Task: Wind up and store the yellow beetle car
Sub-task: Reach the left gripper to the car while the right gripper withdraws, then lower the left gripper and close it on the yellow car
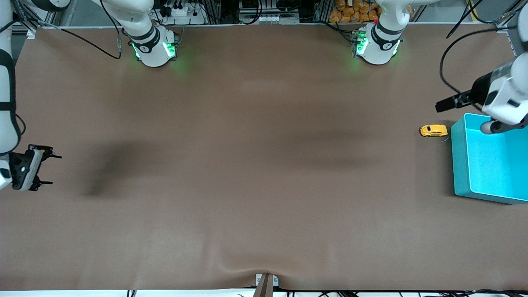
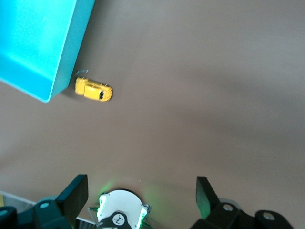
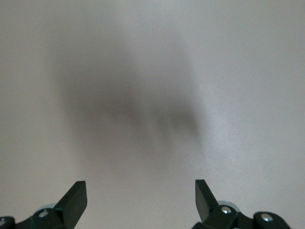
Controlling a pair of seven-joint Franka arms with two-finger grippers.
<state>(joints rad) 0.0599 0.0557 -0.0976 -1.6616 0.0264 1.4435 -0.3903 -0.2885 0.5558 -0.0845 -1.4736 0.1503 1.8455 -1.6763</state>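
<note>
The yellow beetle car (image 1: pixel 433 130) stands on the brown table, right beside the teal bin (image 1: pixel 461 165) at the left arm's end. The left wrist view shows the car (image 2: pixel 94 90) just off a corner of the bin (image 2: pixel 38 43). My left gripper (image 1: pixel 443 105) hangs in the air over the table next to the bin's rim, higher than the car and apart from it. It is open (image 2: pixel 141 188) with nothing between its fingers. My right gripper (image 1: pixel 53 169) is moving at the right arm's end, open (image 3: pixel 140 191) over bare table.
The two arm bases (image 1: pixel 154 47) (image 1: pixel 376 45) stand along the table's edge farthest from the front camera, with cables trailing beside them. A small clamp (image 1: pixel 266 284) sits at the edge nearest the camera. The bin is empty inside.
</note>
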